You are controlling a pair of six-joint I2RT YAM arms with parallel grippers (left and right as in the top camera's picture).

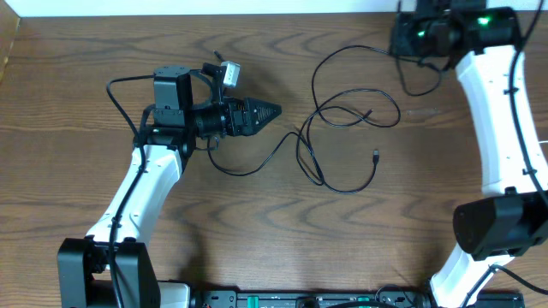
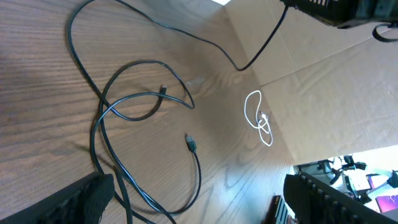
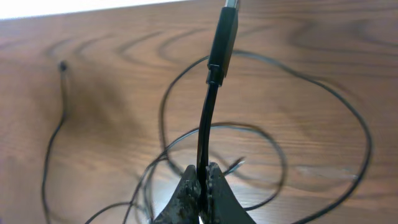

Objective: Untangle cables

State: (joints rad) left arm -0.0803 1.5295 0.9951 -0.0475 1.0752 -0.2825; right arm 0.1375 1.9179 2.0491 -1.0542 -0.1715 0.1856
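Thin black cables (image 1: 342,111) lie in loose overlapping loops at the table's middle, with one small plug end (image 1: 376,155) lying free. In the left wrist view the loops (image 2: 134,93) lie ahead of my left gripper (image 2: 198,199), which is open and empty, with strands running between its fingers. In the overhead view it (image 1: 272,111) sits just left of the loops. A small white cable (image 2: 258,118) lies coiled further off. My right gripper (image 3: 200,171) is shut on a black cable just below its plug (image 3: 222,37), at the back right (image 1: 409,38).
The thicker black arm cable (image 1: 120,85) loops beside the left arm. The table's back edge runs along the top, by the right gripper. A black equipment rail (image 1: 300,299) lies along the front edge.
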